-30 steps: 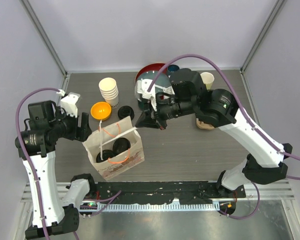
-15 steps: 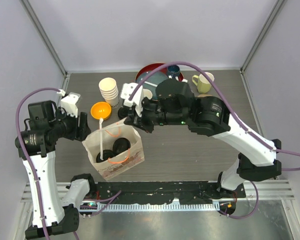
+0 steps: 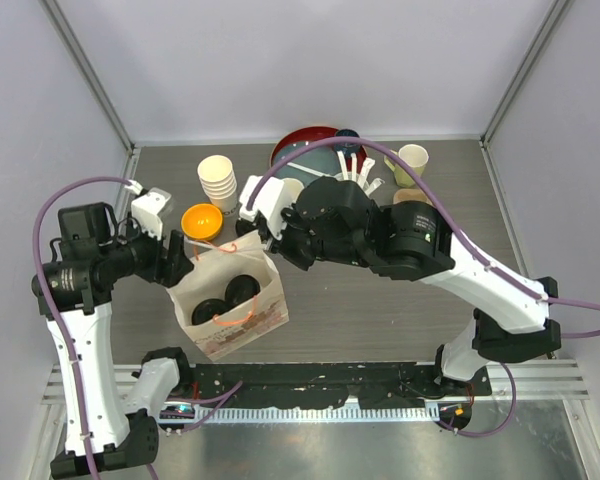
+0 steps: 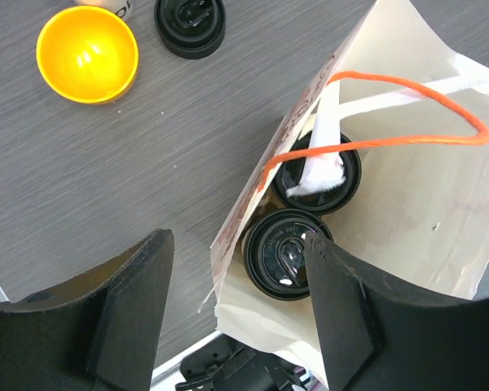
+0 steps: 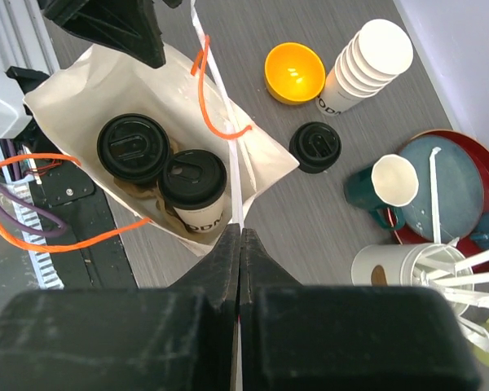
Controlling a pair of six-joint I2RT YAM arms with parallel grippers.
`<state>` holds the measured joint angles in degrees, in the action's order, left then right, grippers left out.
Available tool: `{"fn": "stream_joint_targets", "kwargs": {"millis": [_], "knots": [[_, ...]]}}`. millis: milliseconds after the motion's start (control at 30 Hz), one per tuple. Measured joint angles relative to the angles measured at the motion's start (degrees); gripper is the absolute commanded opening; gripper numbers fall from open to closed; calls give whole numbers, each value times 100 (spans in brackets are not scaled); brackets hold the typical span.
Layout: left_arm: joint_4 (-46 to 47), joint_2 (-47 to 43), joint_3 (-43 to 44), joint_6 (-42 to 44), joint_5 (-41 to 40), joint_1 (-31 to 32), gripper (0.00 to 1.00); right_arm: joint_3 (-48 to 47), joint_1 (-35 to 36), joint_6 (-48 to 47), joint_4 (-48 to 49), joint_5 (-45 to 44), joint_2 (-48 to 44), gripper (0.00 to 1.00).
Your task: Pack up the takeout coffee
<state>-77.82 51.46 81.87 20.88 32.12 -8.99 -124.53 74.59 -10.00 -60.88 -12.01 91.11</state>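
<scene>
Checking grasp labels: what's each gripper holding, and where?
Right gripper: thin white straw, pinched at one end between the fingertips. Left gripper: open, nothing held.

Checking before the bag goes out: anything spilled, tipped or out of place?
No spill: two black-lidded cream paper cups stand upright in the cream paper bag. One spare black plastic lid lies on the grey table beside the orange bowl. Right gripper pinches a thin white straw.
</scene>
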Motion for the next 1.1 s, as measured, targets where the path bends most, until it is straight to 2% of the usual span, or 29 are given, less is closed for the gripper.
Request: {"fn": "stream_joint_targets", "kwargs": {"millis": [200, 467, 667, 800, 967, 1100], "knots": [[-9, -39, -240, 164, 74, 0, 64, 249, 9, 92, -72, -79, -212, 1], [-9, -33, -455, 212, -153, 0, 45, 376, 9, 107, -289, 350, -741, 1], [-9, -37, -452, 225, -260, 0, 45, 435, 11, 87, -306, 636, -973, 1], [-11, -37, -400, 223, -308, 0, 45, 44, 11, 79, -560, 503, -581, 1], [-9, -37, -319, 221, -372, 0, 45, -1051, 26, 85, -1152, 22, 564, 1], [-9, -37, -319, 214, -407, 0, 45, -1091, 74, 87, -1458, -424, 938, 1]]}}
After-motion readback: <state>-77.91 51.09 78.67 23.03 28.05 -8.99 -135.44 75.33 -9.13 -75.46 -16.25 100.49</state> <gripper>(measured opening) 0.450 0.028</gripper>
